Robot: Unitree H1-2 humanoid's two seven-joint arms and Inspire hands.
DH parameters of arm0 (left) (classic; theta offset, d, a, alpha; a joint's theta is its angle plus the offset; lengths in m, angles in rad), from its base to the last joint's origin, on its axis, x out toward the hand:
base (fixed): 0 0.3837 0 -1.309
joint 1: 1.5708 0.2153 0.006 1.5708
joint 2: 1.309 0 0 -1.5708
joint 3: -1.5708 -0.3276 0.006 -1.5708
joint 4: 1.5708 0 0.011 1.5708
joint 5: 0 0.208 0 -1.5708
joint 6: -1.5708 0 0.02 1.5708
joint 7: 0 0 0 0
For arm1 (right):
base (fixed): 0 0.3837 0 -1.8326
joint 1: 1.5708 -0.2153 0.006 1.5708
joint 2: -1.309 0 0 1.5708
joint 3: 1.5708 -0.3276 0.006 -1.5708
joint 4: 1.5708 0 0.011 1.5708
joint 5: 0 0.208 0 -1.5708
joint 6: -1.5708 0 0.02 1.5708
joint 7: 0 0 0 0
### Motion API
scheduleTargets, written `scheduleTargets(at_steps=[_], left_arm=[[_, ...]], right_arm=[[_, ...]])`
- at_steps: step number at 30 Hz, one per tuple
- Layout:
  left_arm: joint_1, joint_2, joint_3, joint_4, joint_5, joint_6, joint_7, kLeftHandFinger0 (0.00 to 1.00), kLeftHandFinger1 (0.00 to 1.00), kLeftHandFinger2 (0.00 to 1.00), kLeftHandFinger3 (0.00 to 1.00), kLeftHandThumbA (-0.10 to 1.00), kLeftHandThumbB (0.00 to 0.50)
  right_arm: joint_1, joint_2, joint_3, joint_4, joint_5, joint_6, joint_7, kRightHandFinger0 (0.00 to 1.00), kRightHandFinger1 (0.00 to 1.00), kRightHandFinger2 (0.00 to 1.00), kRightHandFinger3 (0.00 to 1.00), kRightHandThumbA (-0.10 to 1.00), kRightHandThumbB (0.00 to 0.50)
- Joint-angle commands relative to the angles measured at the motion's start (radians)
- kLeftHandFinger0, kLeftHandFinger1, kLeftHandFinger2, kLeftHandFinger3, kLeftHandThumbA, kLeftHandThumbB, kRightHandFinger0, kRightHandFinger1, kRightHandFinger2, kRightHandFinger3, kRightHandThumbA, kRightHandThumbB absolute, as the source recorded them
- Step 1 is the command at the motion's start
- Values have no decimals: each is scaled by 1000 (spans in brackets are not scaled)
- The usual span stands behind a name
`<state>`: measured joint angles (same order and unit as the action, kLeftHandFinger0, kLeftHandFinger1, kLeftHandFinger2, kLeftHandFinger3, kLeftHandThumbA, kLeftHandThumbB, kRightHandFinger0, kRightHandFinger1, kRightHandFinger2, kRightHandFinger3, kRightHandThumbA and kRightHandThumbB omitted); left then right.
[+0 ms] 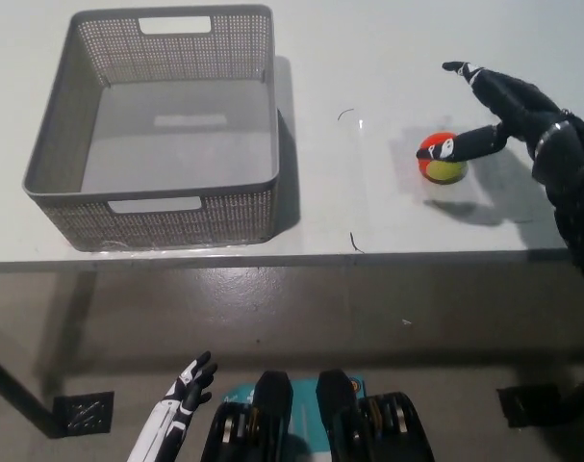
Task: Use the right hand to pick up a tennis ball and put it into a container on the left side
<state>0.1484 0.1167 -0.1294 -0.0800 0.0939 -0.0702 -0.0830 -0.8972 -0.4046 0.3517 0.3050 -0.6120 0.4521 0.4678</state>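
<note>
Right hand (pixel 508 111) over the tennis ball (pixel 442 159) on the surface (pixel 368 58), fingers spread, nothing held. Left hand (pixel 188 387) low, fingers apart. Basket (pixel 51 144) stands left.

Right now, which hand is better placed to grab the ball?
The right. The black right hand is open over the orange and yellow tennis ball on the white table, one fingertip overlapping it. The white left hand rests low, below the table edge.
</note>
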Motion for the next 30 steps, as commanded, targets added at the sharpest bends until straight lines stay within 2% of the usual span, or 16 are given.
scheduleTargets(at_steps=[1, 12, 18, 30], left_arm=[[-5, 9, -2, -29, 2, -41, -12, 1000, 1000, 1000, 1000, 1000, 142], [-2, 12, -4, -33, 14, -44, -12, 1000, 1000, 1000, 1000, 1000, 136], [-10, 11, -2, -24, 18, -50, -10, 1000, 1000, 1000, 1000, 1000, 145], [-17, 12, -1, -24, 20, -41, -12, 1000, 1000, 1000, 1000, 1000, 140]], right_arm=[[-87, -12, 8, 73, 0, -11, 8, 1000, 1000, 1000, 1000, 1000, 500], [-146, 6, 11, 228, 19, -28, -5, 1000, 1000, 1000, 1000, 1000, 478], [-178, 25, 16, 307, 22, -39, -9, 1000, 1000, 1000, 1000, 1000, 499], [-215, 56, 37, 393, 15, -71, -33, 1000, 1000, 1000, 1000, 1000, 500]])
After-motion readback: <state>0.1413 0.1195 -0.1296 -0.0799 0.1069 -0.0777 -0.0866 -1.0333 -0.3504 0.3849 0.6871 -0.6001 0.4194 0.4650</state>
